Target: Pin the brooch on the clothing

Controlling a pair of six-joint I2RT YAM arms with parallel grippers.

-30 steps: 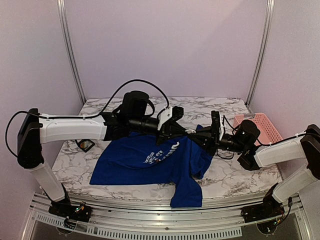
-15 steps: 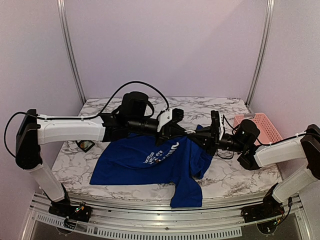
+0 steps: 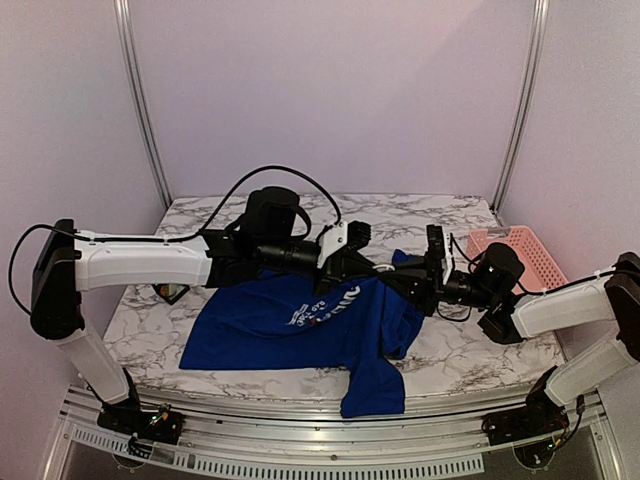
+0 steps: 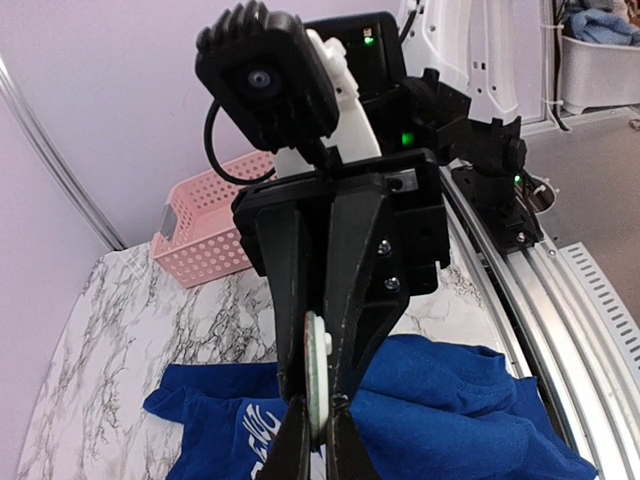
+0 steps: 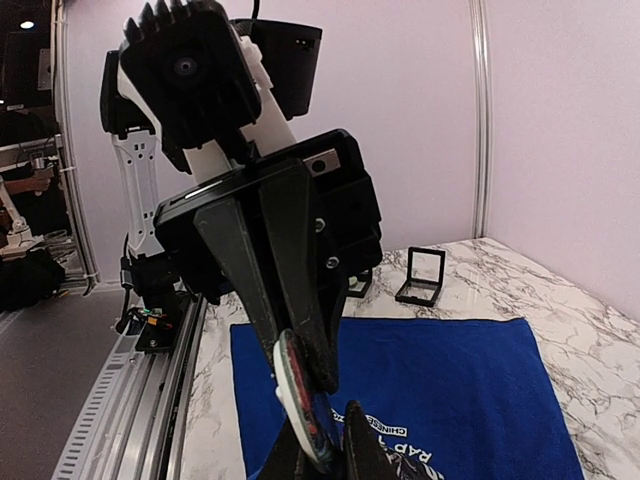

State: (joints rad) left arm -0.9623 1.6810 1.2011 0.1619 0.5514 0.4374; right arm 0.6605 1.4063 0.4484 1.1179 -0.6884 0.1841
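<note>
The brooch (image 4: pixel 318 375) is a small disc seen edge-on, whitish with green and red glints. It sits between the tips of both grippers; it also shows in the right wrist view (image 5: pixel 305 405). My left gripper (image 4: pixel 318 442) and my right gripper (image 5: pixel 316 455) meet tip to tip above the shirt's raised upper right part, each shut on the brooch. In the top view the left gripper (image 3: pixel 376 266) and right gripper (image 3: pixel 392 272) touch; the brooch's whitish rim shows between their tips there. The blue T-shirt (image 3: pixel 290 320) lies partly bunched up at its right, with its white lettering (image 3: pixel 322 305) showing. Its blue cloth (image 5: pixel 450 380) lies close under the tips.
A pink basket (image 3: pixel 525 255) stands at the back right of the marble table (image 3: pixel 150 330). A small black box (image 3: pixel 170 291) lies at the left by the shirt, and another black box (image 5: pixel 420 275) beyond the shirt. One sleeve (image 3: pixel 372 385) hangs over the front edge.
The left arm has reached slightly further right and the right gripper has shifted a little right with it. Both grippers stay joined at the brooch.
</note>
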